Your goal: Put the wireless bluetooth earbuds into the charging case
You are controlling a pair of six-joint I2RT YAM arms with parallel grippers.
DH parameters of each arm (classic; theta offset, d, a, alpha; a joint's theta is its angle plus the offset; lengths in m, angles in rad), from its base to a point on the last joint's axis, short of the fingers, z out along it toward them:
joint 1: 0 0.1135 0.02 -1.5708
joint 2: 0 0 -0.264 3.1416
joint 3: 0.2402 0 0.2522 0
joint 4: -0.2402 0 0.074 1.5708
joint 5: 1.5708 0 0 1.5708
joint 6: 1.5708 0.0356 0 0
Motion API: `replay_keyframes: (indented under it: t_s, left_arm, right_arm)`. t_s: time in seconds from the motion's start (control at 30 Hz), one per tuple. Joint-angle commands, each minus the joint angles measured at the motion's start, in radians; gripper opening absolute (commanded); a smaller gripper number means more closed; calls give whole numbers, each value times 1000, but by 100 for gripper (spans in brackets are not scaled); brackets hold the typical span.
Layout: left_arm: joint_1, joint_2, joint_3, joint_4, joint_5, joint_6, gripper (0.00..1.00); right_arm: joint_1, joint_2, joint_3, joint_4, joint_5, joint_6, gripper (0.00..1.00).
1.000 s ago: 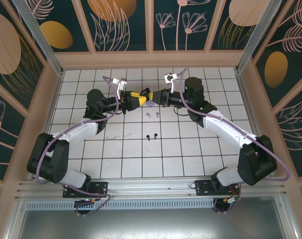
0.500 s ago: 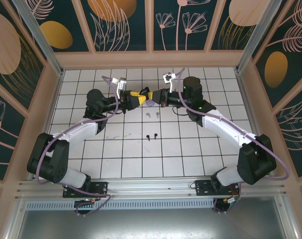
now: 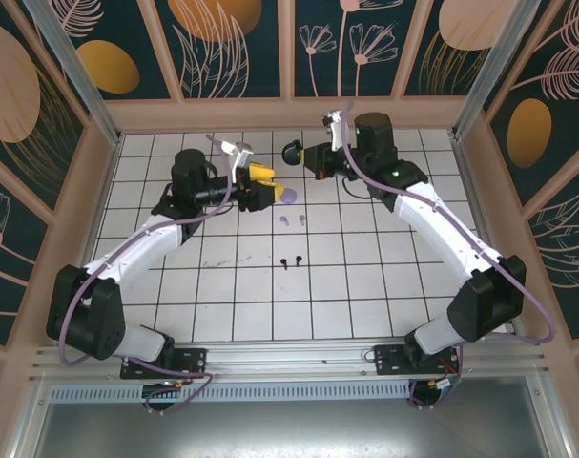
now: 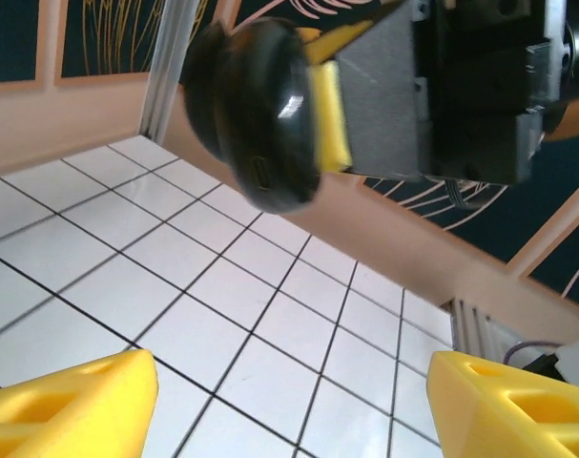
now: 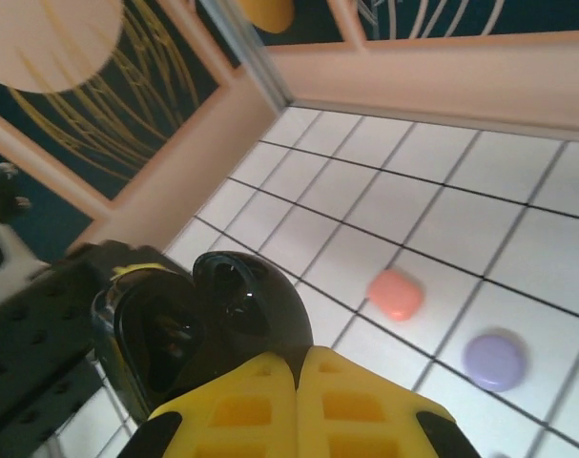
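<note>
Gaping left pincer point(image 4: 289, 410) empty; right pincer point(image 5: 297, 372) tight on glossy black case point(image 5: 203, 324).

white links on the left arm point(image 3: 148, 244) and right arm point(image 3: 440, 232), bulky black joint housings point(image 3: 87, 320), thin lavender cables point(image 3: 543, 307) looping alongside, black bases point(image 3: 165, 361), blocky yellow fingers point(image 5: 356, 420) with recessed cells.

The glossy black charging case point(image 3: 292, 151) is held open above the surface point(image 3: 365, 286) at upper centre, while the lavender earbuds point(image 3: 292, 220) and, below them, the black earbuds point(image 3: 291, 260) lie paired mid-frame, beneath the closed lavender case point(image 3: 287, 196).
</note>
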Motion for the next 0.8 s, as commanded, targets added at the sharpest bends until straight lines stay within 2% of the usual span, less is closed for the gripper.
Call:
replay_keyframes:
  t_s: [0.0, 0.17, 0.33, 0.57, 0.77]
  left_arm:
    - [6, 22, 114, -335, 61, 249, 75]
    - [6, 92, 233, -548, 133, 379, 76]
    - [7, 154, 324, -710, 191, 484, 74]
    - [7, 227, 429, -869, 280, 595, 69]
    - [6, 274, 481, -927, 283, 629, 68]
  right_arm:
    - [-1, 51, 99, -236, 96, -211, 0]
    - [1, 81, 131, -331, 165, -350, 0]
    - [5, 56, 103, -337, 161, -405, 0]
    - [32, 36, 76, -369, 159, -453, 0]
    - [89, 20, 82, -375, 178, -454, 0]
